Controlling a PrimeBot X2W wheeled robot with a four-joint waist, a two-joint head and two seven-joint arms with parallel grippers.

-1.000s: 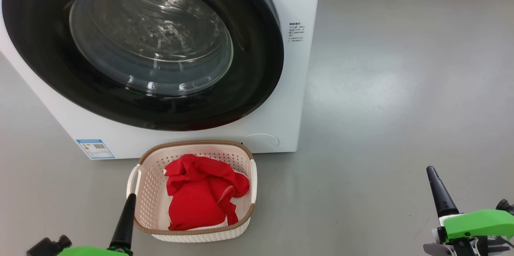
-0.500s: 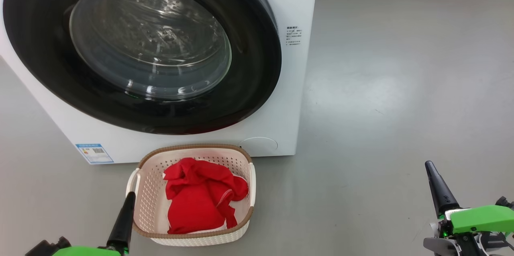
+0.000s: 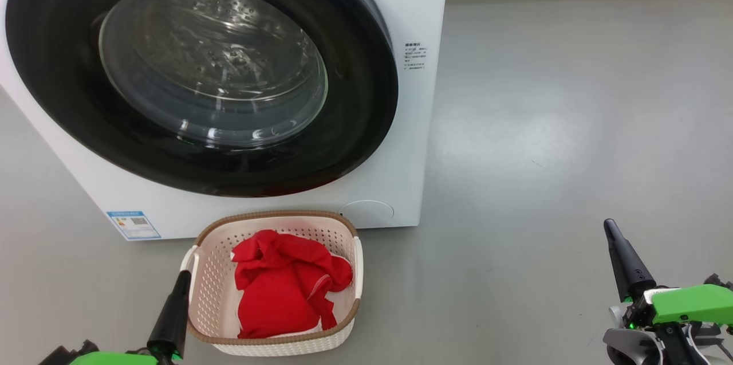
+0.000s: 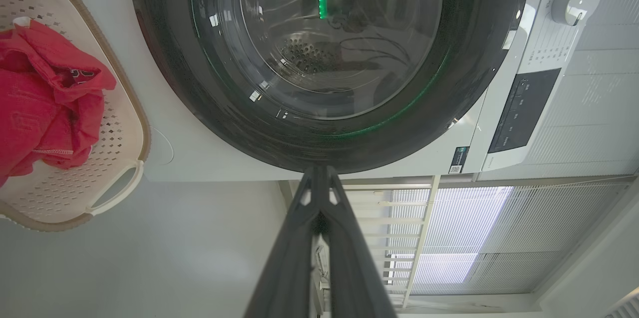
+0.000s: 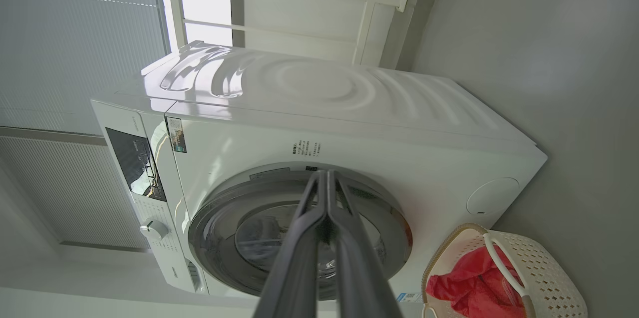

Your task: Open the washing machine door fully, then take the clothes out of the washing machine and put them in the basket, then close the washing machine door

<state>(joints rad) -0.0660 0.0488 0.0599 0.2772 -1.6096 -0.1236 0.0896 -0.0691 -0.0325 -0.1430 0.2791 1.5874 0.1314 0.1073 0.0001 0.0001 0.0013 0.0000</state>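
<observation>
Both left gripper (image 3: 183,275) and right gripper (image 3: 609,225) are pinched closed and empty; red clothes (image 3: 283,287) lie in the basket (image 3: 275,215).

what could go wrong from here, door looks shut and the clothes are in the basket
1. The left gripper, shut, sits right beside the basket rim. A sideways swing could knock the basket or spill the clothes.
2. The door looks flush with the washing machine, but whether it has latched can't be seen. It might swing open again.
</observation>
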